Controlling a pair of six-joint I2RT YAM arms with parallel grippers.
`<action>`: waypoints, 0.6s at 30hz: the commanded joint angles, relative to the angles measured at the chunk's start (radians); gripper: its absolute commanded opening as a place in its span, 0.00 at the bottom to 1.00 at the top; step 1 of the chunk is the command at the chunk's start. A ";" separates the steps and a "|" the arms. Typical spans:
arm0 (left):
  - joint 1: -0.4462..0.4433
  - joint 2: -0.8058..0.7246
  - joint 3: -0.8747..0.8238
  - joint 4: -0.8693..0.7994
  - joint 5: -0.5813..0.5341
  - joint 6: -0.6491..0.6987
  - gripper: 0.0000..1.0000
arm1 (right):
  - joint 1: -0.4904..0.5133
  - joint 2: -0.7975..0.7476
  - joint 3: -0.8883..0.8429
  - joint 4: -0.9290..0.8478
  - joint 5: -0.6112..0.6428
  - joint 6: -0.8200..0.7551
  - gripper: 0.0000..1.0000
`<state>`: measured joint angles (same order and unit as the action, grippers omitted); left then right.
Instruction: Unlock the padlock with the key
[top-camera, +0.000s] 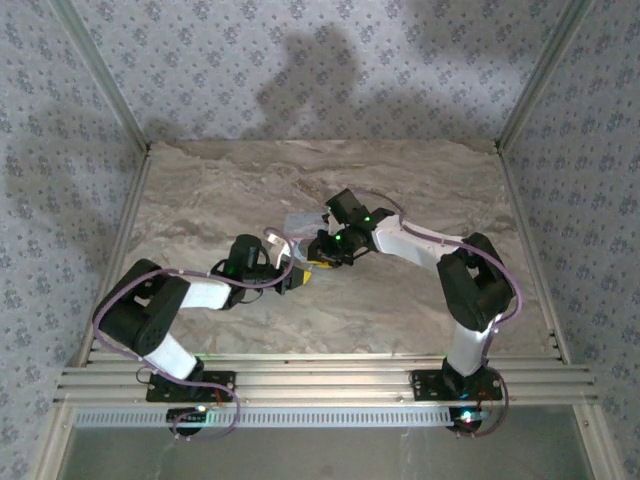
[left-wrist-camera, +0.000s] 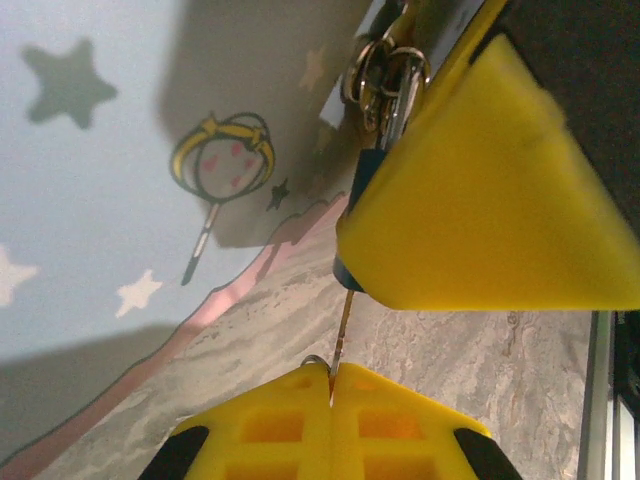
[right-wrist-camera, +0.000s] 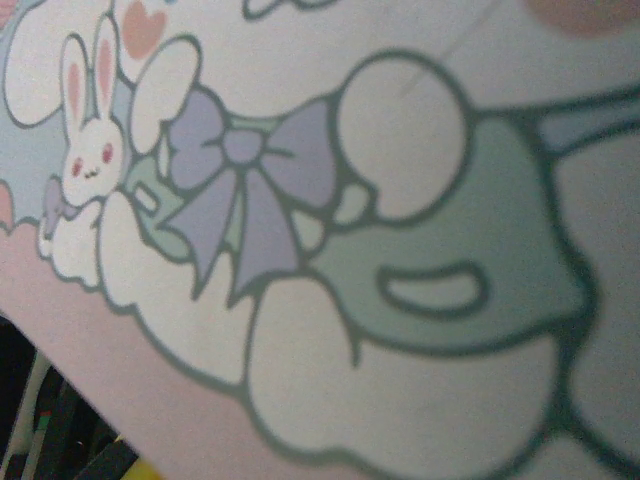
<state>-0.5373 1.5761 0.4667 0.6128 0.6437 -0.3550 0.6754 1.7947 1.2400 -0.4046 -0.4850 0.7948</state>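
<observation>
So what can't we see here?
Padlock: left wrist view, mostly behind a yellow finger of the right gripper; keyhole hidden.
Key: same view, just a thin edge; whether it's in the lock, can't tell.
Top view: both too small.
Right wrist view: tin too close and blurry; whether that gripper is open or shut, can't tell.

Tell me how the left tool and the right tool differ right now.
The left tool is shut on the thin key; the right tool sits against the teal padlock, its grip unclear. The left tool reaches in from the left, the right tool from the right. Both are yellow-tipped and close together.
</observation>
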 joint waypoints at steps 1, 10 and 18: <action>-0.008 -0.039 0.028 0.015 -0.012 -0.015 0.00 | 0.002 -0.020 -0.007 -0.005 -0.003 0.008 0.00; -0.008 -0.070 0.016 0.028 -0.016 -0.036 0.00 | 0.010 -0.013 -0.002 -0.020 0.013 0.003 0.00; -0.008 -0.054 0.018 0.047 -0.005 -0.044 0.00 | 0.013 -0.017 -0.004 -0.006 -0.009 0.017 0.00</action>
<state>-0.5388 1.5444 0.4667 0.5987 0.6277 -0.3946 0.6765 1.7947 1.2400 -0.4038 -0.4641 0.7975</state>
